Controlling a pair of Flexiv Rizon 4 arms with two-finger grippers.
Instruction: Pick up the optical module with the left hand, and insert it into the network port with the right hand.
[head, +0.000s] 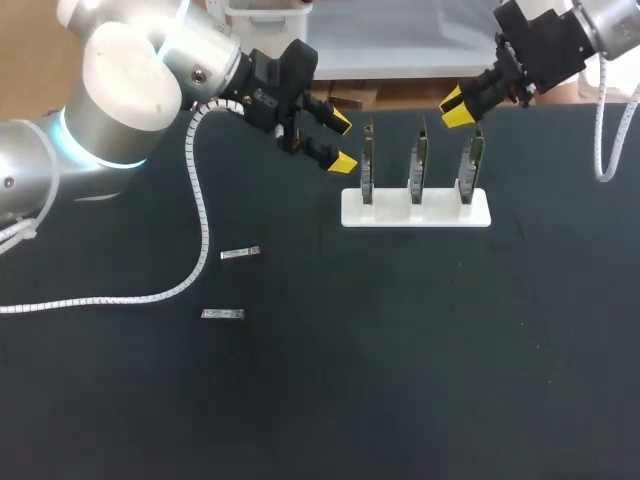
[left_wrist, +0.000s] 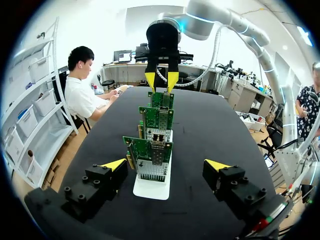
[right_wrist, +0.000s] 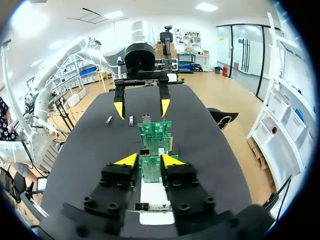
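Two silver optical modules (head: 240, 253) (head: 222, 314) lie flat on the black table, left of middle. Three green network cards (head: 418, 165) stand upright in a white stand (head: 415, 212). My left gripper (head: 340, 146) hangs open just left of the leftmost card, holding nothing; in its own view the left gripper (left_wrist: 165, 165) faces the row of cards (left_wrist: 149, 152) end-on. My right gripper (head: 457, 108) hovers above the rightmost card (head: 470, 160), fingers a little apart. In the right wrist view the right gripper (right_wrist: 150, 160) is over the near card (right_wrist: 150, 169), nothing gripped. Both modules (right_wrist: 109, 120) show far ahead.
A white spiral cable (head: 195, 215) from my left arm trails across the table's left side. A second cable (head: 603, 150) hangs by my right arm. The table's back edge lies just behind the card stand.
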